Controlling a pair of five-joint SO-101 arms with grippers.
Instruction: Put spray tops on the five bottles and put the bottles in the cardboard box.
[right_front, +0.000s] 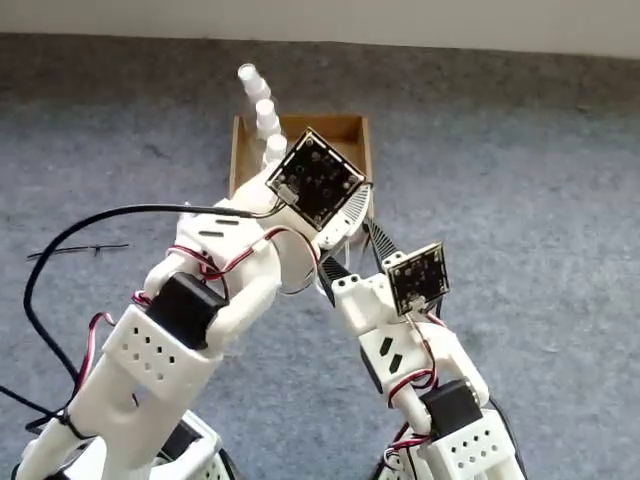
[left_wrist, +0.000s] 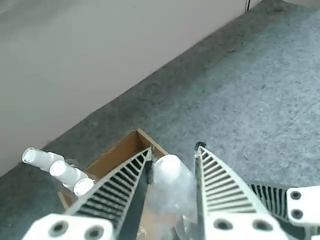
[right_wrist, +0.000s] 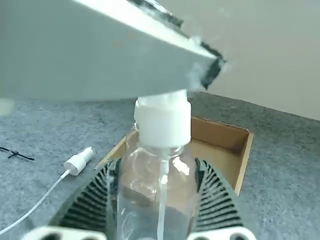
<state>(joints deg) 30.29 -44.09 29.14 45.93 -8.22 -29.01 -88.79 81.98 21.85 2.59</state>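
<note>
The right gripper (right_wrist: 156, 167) is clamped on the body of a clear bottle (right_wrist: 150, 200), holding it upright with the open cardboard box (right_wrist: 227, 150) just behind. The bottle wears a white spray top (right_wrist: 162, 122), its tube hanging down inside. The left gripper (left_wrist: 174, 149) straddles that top, jaws parted slightly wider than it.

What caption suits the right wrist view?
Right gripper holds a clear bottle with white spray top before a cardboard box.
</note>
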